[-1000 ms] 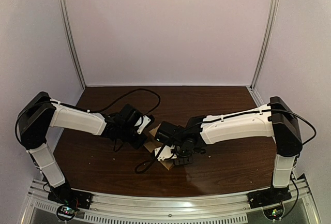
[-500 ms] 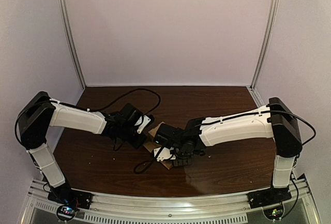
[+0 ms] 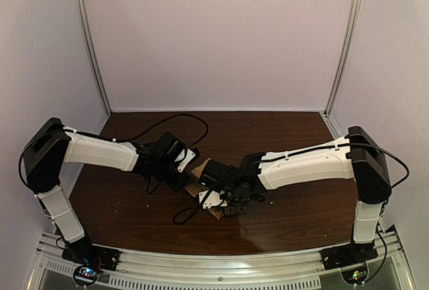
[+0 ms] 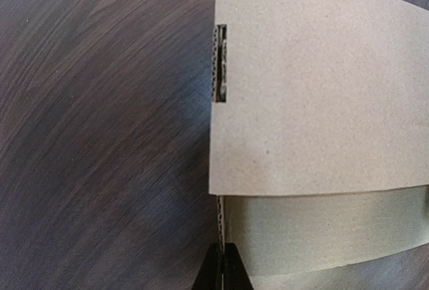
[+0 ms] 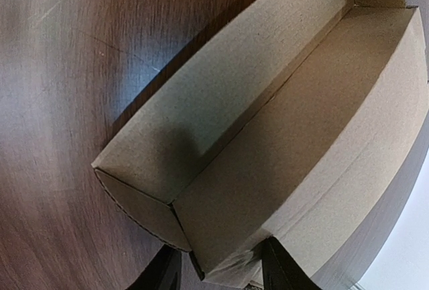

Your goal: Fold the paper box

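Jaws, left: pinched tight on thin edge of box (image 4: 315, 102) wall, at bottom of left wrist view. Jaws, right: set apart astride box corner, board between them; clamped or only touching, can't tell. Box sits mid-counter (image 3: 281, 136), toward near edge, between my two arms. Step, as I judge: walls standing, tray half formed, panel with slot (image 4: 220, 62) not yet tucked. Next calls for: left steadies wall, right presses end panel in along crease, gently, since board likely buckles.

Plain tan paper box (image 4: 315, 89) on a dark brown, wood-grained table (image 4: 100, 136).
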Controlling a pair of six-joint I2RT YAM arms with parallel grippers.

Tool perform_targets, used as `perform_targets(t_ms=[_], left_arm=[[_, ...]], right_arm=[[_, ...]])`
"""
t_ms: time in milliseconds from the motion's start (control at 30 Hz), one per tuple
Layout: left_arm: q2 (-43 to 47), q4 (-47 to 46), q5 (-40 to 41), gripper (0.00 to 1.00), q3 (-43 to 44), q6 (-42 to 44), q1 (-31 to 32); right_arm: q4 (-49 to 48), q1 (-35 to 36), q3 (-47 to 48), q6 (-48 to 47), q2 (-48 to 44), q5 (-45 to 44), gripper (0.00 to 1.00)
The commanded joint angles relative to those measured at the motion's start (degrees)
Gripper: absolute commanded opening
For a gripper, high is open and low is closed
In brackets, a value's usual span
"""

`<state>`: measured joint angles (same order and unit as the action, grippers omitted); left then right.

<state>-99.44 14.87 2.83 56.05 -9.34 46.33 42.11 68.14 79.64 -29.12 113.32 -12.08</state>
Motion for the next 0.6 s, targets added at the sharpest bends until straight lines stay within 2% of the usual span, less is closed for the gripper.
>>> perform_targets(t_ms=[0,567], left_arm=[[-0.15,-2.12,-4.24,0.00,3.42,-0.36,0.60],[-4.44,7.39,-4.04,0.00,11.56,-1.39,0.61]], right_arm=[[2.88,0.91,-5.39,-0.15,10.07,15.18,0.42],[3.53,0.92,-5.85,-2.55,10.60,15.63,0.44]])
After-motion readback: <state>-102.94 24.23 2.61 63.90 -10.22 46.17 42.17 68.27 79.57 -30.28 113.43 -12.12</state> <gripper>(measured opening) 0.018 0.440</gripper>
